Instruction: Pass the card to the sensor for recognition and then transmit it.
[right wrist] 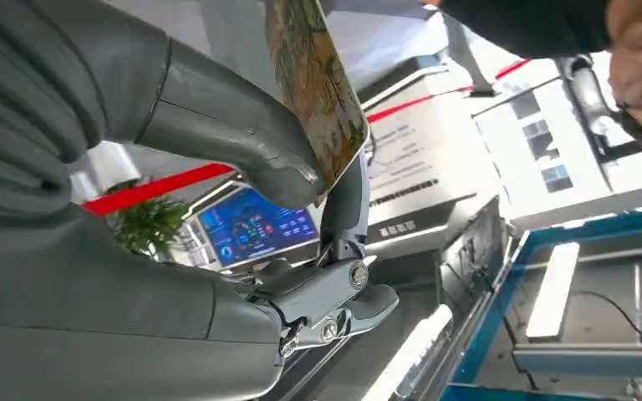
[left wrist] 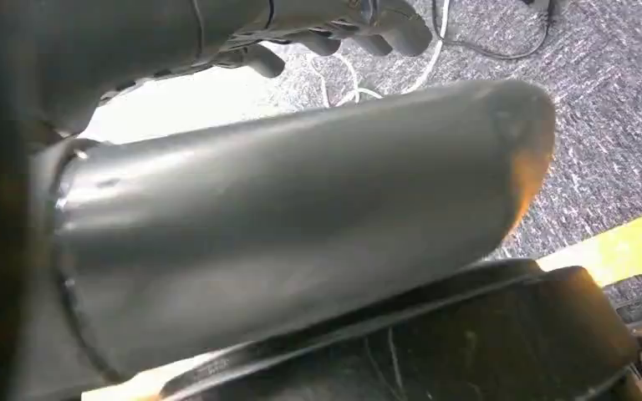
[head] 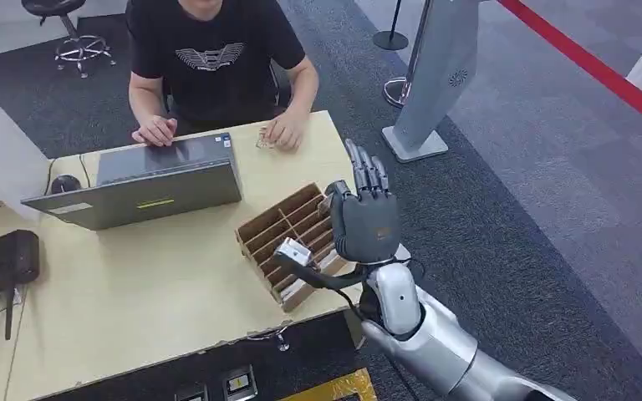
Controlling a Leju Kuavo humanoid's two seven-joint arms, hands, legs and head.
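Observation:
My right hand point(head: 364, 219) is raised with its back toward me, fingers pointing up, over the right end of the wooden divider box point(head: 277, 224). In the right wrist view its thumb point(right wrist: 242, 142) and a finger pinch a patterned card point(right wrist: 318, 92), held upright on edge. A black flat device point(head: 0, 259) with a yellow mark lies at the table's left edge, far from that hand. My left hand point(left wrist: 334, 29) hangs beside my body over grey carpet, its fingers loose and holding nothing.
A person point(head: 217, 58) sits across the light wooden table point(head: 134, 292), both hands resting by an open grey laptop point(head: 146, 180). A grey standing kiosk point(head: 435, 75) and red barrier tape point(head: 602, 71) lie to the right on the carpet.

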